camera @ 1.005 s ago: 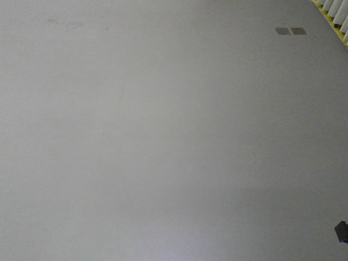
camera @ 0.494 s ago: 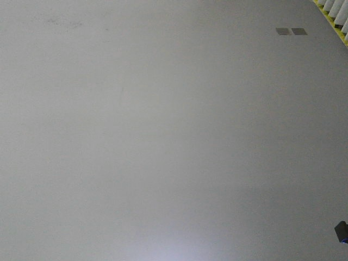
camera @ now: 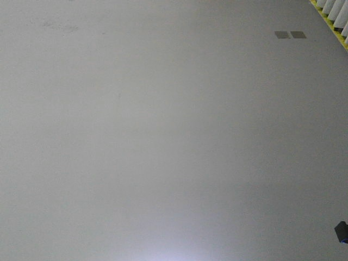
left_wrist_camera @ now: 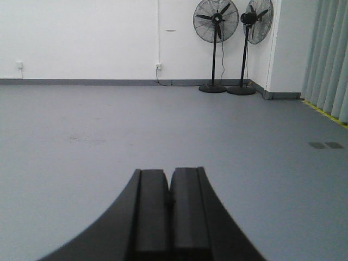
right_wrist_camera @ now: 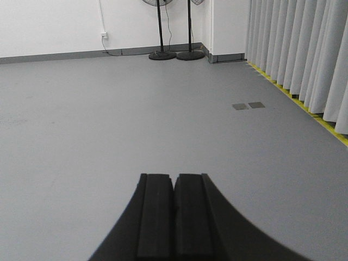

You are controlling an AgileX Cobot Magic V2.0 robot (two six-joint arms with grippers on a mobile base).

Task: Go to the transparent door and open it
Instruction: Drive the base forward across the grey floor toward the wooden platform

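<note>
Status: transit phase. In the front view, the two dark floor patches (camera: 290, 35) at 1 o'clock sit slightly lower than half a second ago. This indicates the base is creeping forward over the grey floor (camera: 163, 141).

The transparent door appears in no view and possibly lies off-frame. Curtains (right_wrist_camera: 304, 49) run along 2 o'clock, and two fans (left_wrist_camera: 216, 22) stand at 12 o'clock.

The left end effector (left_wrist_camera: 169, 182) and right end effector (right_wrist_camera: 174, 185) are fully closed, pads together, and empty. Further driving or turning is likely required.

No text can be read anywhere — the dark floor patches (camera: 290, 35) seem unmarked, though blurred.
</note>
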